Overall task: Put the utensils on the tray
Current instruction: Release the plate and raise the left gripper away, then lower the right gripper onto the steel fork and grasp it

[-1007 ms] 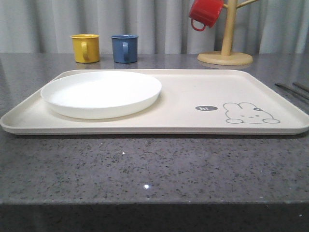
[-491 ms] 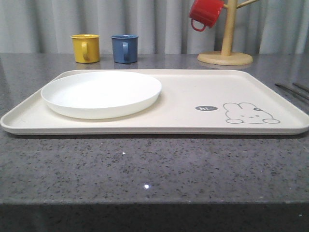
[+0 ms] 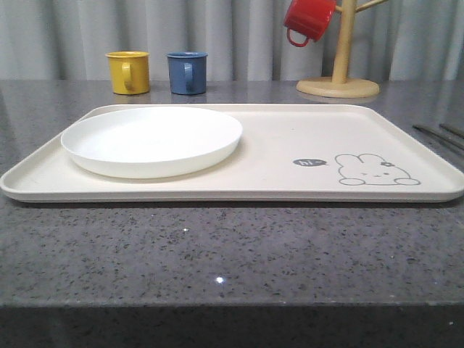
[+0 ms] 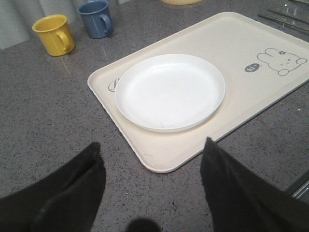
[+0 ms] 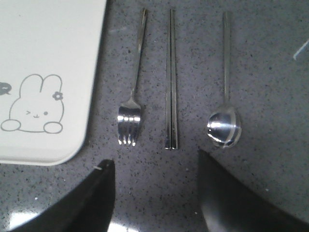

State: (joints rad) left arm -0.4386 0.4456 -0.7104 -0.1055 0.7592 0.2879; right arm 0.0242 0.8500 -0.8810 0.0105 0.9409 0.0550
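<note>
Right wrist view looks down on the fork point(image 5: 131, 102), chopsticks point(image 5: 171, 82) and spoon point(image 5: 224, 104), lying side by side on the grey counter point(image 5: 270, 87) just beside the tray point(image 5: 48, 58), off the edge nearest its rabbit drawing point(image 5: 34, 104); the fork is closest to the tray, the spoon farthest. The right gripper point(image 5: 154, 193) hangs over them, fingers spread and empty. The left gripper point(image 4: 152, 188) is likewise spread wide and holds nothing, near the tray's end that bears the white plate point(image 4: 169, 92)

White plate point(image 3: 152, 141) (two mugs point(image 3: 128, 72) behind)
</note>
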